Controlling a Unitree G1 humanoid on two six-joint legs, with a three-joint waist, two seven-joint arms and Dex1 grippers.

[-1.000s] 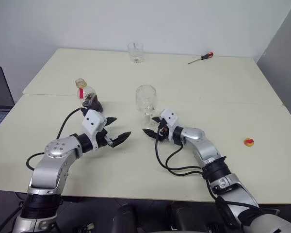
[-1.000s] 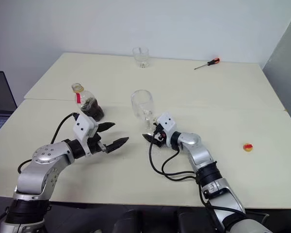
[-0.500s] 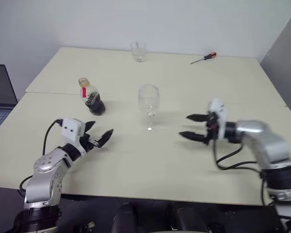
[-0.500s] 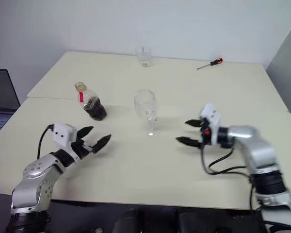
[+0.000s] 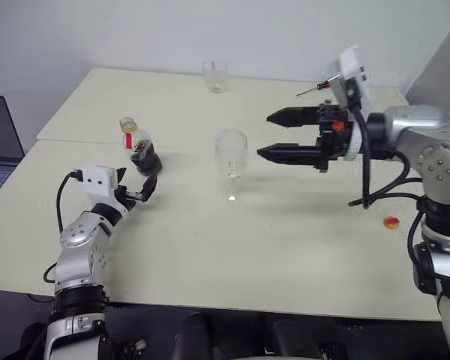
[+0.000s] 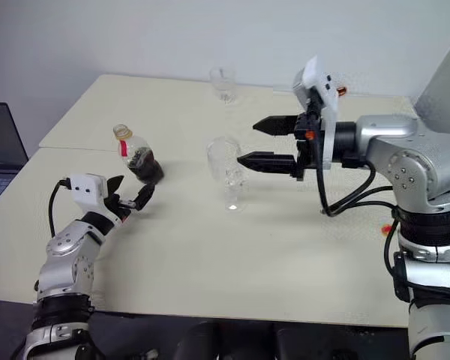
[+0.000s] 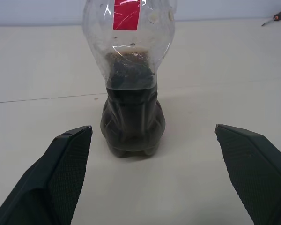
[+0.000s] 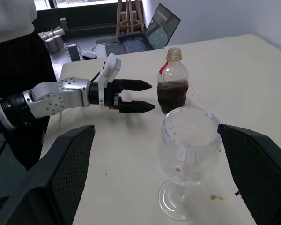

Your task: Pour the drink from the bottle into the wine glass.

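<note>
Bottle (image 7: pixel 129 89) stands just beyond the spread left tool (image 7: pixel 152 154), untouched

Right gripper (image 5: pixel 285 136) — now raised above table (image 5: pixel 285 247) — off wine glass (image 5: pixel 230 154).

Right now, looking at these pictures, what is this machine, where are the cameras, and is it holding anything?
It is a humanoid robot with two arms. Two pictures come from cameras in its head, looking down over a pale table; the other two come from a camera on each wrist. On the table stand a bottle of dark drink, an empty wine glass, a tumbler, a screwdriver and a small cap. The left gripper faces the bottle, jaws open; the right gripper hangs open beside the glass. Nothing is held.
</note>
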